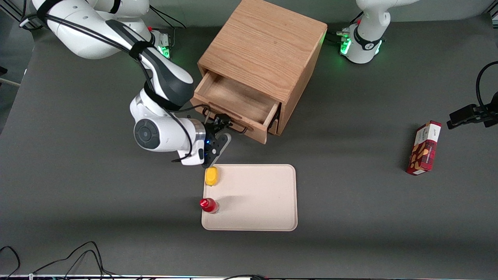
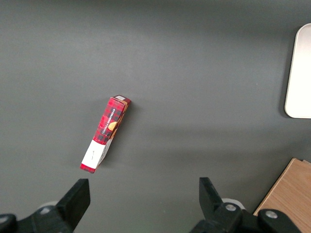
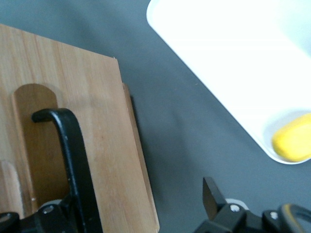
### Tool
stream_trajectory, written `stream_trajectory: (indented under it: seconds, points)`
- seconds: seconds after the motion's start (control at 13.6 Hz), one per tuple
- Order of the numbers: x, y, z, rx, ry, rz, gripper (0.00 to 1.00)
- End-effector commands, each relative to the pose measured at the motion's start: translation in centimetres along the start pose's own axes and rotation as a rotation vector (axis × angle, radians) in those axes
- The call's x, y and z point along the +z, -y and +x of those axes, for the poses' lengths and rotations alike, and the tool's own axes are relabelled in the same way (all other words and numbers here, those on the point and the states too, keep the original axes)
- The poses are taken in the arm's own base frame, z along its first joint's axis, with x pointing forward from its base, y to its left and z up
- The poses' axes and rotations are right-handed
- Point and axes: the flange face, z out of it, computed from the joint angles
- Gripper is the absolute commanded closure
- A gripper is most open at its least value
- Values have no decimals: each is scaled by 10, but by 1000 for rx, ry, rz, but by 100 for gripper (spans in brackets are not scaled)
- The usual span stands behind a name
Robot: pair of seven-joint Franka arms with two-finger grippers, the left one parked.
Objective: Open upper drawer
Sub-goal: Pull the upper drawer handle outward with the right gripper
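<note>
My claw (image 1: pixel 221 123) sits at the black bar handle (image 3: pixel 73 160) of the upper drawer (image 1: pixel 237 103), fingers spread, with the bar running between them. The front view shows the drawer pulled out of the oak cabinet (image 1: pixel 264 50), its bare wooden inside showing, its long front angled toward the tray (image 1: pixel 264 202). Only the wrist view shows the handle's bent end and recess up close. A yellow piece (image 1: pixel 211 175) and red-capped bottle (image 1: pixel 209 205) rest on the tray's edge; a red plaid box (image 1: pixel 424 147) lies toward the parked arm's end of the worktop (image 1: pixel 78 202).
</note>
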Motion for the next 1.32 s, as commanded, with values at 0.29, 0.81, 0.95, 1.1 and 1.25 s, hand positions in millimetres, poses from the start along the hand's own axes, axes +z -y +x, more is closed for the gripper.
stream_trajectory:
  seconds: [0.29,0.81,0.95,1.1,1.25]
  points:
    - [-32,-54,7,32,-4,-5,0]
    - [-71,-97,9,16,-57,-16,0]
    - [-83,-111,8,9,-78,-28,0]
    - [-92,-118,6,19,-91,-38,0]
    - [-103,-116,7,17,-105,-45,0]
